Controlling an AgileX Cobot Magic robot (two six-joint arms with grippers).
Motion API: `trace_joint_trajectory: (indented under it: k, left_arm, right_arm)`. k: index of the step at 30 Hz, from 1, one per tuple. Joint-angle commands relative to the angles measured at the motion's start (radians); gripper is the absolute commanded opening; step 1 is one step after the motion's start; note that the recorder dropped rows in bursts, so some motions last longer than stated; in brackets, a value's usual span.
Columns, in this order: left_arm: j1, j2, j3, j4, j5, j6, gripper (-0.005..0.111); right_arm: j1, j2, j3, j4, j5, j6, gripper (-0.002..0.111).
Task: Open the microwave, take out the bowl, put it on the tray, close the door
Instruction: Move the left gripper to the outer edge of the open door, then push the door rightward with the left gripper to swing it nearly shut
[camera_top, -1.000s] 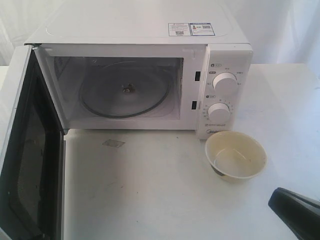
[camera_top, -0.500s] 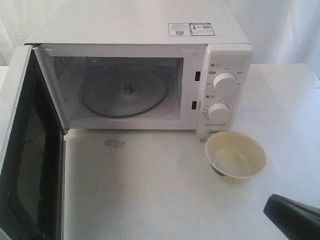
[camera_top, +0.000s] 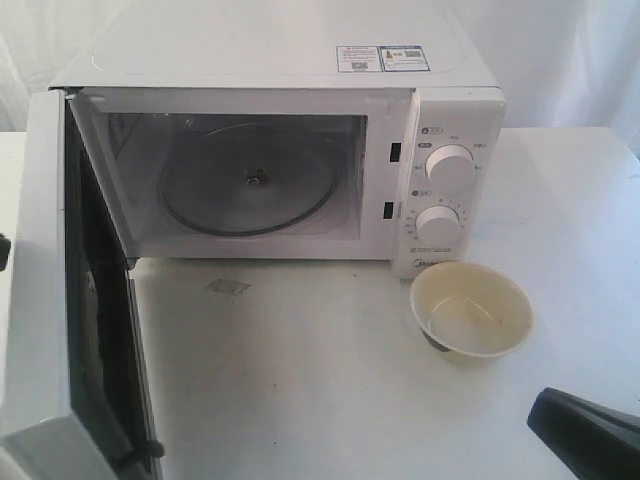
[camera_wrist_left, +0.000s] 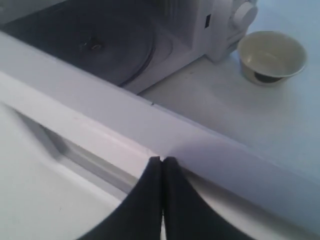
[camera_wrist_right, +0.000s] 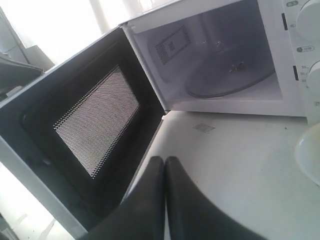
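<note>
The white microwave (camera_top: 280, 60) stands open, its glass turntable (camera_top: 250, 180) bare. The door (camera_top: 40, 300) hangs on the left, partly swung in, with its white top edge and dark inner window both showing. My left gripper (camera_wrist_left: 163, 160) is shut, its tips against the door's (camera_wrist_left: 100, 110) white outer face near the edge. The cream-yellow bowl (camera_top: 471, 310) sits on the table in front of the knob panel, also seen in the left wrist view (camera_wrist_left: 271, 55). My right gripper (camera_wrist_right: 165, 160) is shut and empty, low at the front right (camera_top: 560, 418), apart from the bowl. No tray is in view.
The white table (camera_top: 300, 380) runs from the microwave to the front edge. A small grey patch (camera_top: 227, 287) lies on it near the oven's opening. White curtains hang behind. The bowl's rim (camera_wrist_right: 310, 150) shows at the edge of the right wrist view.
The door has swung inward from its wide-open position, so its white free end now shows at the left. The bowl and the right gripper have stayed put.
</note>
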Motion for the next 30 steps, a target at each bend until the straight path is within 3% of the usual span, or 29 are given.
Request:
trace_joint_trajectory:
  k: [1, 5, 10, 13, 23, 30]
  left_arm:
    - [-0.004, 0.077, -0.014, -0.206, 0.011, 0.168, 0.000]
    - [-0.006, 0.155, -0.014, -0.366, 0.012, 0.353, 0.000]
    - [-0.008, 0.234, -0.023, -0.383, 0.012, 0.392, 0.000]
    - [-0.039, 0.266, -0.038, -0.385, 0.006, 0.432, 0.000]
    - [-0.208, 0.417, -0.080, -0.540, -0.242, 0.626, 0.000]
    - [-0.245, 0.511, -0.166, -0.547, -0.302, 0.634, 0.000]
  right_arm:
    - [0.001, -0.004, 0.004, 0.028, 0.002, -0.004, 0.000]
    - [0.001, -0.004, 0.004, 0.068, -0.009, -0.004, 0.000]
    - [0.001, -0.004, 0.004, 0.073, -0.021, -0.004, 0.000]
    - [0.001, -0.004, 0.004, 0.073, -0.044, -0.004, 0.000]
    - [0.001, -0.004, 0.004, 0.070, -0.074, -0.007, 0.000]
    - [0.001, -0.004, 0.004, 0.065, -0.081, -0.007, 0.000]
